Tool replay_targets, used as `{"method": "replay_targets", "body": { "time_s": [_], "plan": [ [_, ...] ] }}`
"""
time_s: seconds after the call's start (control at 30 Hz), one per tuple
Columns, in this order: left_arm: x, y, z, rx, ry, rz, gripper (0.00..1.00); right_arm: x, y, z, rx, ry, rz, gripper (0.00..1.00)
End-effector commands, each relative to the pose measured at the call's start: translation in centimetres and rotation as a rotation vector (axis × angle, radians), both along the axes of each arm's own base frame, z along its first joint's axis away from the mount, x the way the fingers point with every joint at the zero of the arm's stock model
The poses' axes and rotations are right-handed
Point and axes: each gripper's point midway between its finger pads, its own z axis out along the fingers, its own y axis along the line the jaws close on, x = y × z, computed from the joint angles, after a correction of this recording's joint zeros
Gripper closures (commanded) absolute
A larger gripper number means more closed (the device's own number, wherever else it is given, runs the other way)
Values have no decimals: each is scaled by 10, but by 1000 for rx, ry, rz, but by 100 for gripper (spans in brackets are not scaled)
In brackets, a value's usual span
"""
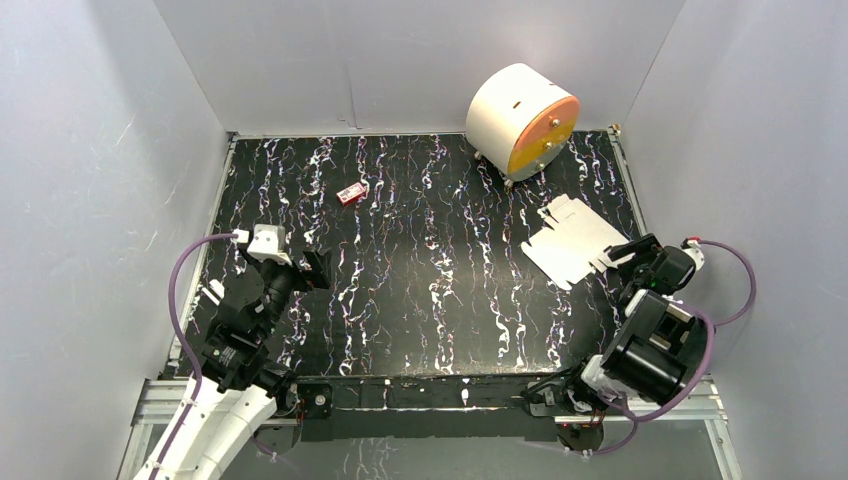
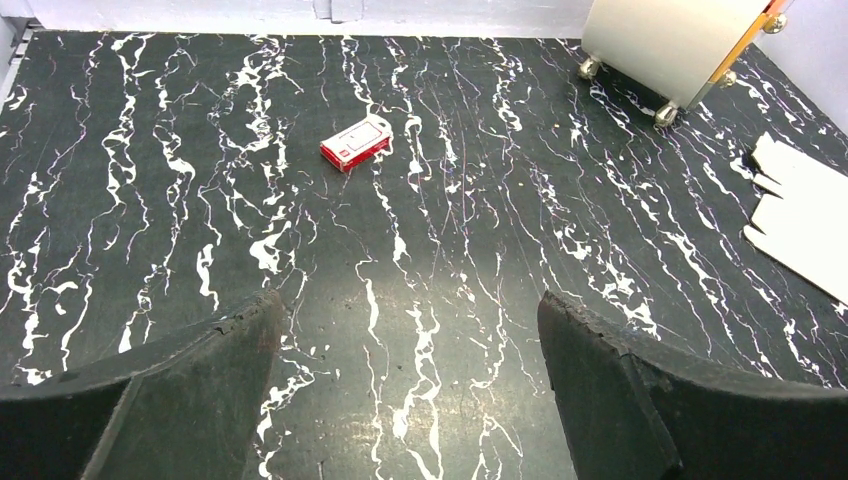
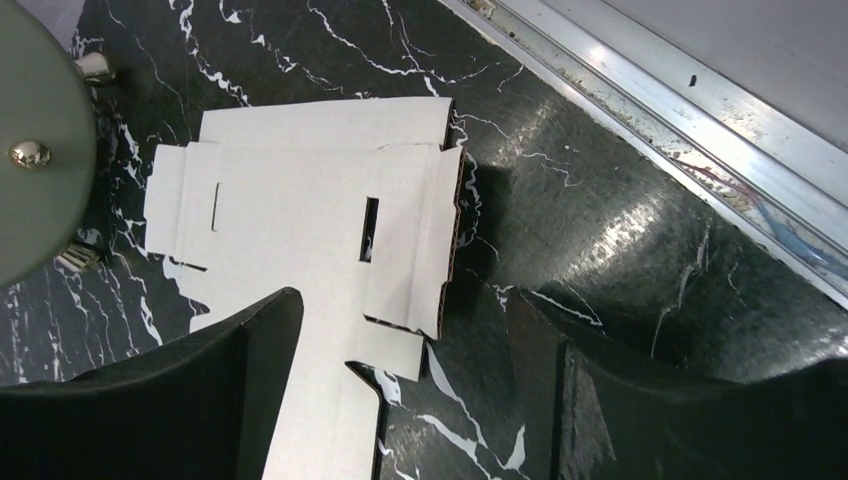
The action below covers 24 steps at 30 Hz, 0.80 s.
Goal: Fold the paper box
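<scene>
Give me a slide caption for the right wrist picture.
Open right gripper poised over a flat, unfolded paper box on a black marbled table.

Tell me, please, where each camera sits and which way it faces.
Top external: above and behind the bases, looking down on the table; both arms show.
Left wrist: looks across the table toward the red item; left gripper open below.
Right wrist: looks down on the paper box; right gripper below.
Shared: all three show paper box and white cylinder.

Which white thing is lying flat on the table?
The paper box, a thin cut sheet; the white drum behind it stands tall with an orange face.
</scene>
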Motion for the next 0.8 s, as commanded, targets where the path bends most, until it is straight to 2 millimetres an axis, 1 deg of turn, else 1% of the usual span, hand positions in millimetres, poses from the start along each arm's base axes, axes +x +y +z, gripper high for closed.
{"method": "replay_targets", "body": {
  "time_s": [0.0,0.1,0.2,0.33,0.57,0.63,0.77],
  "plan": [
    [1,-7,2,11,-20,-42,4,18,-13,11,19,-106,-38,20],
    [-1,-14,4,11,-29,-83,4,22,-15,2,44,-109,-47,24],
    [-1,-14,4,13,-29,-85,5,26,-13,-5,71,-106,-37,30],
    [-2,-14,5,12,-32,-84,4,26,-12,-12,87,-96,-41,38],
    [-3,-14,6,9,-38,-88,4,24,-7,-15,102,-90,-25,60],
    [-3,-14,7,7,-41,-88,5,24,-5,-12,103,-99,-15,71],
    [-4,-14,8,6,-44,-88,5,24,2,-3,103,-121,19,88]
  ]
}}
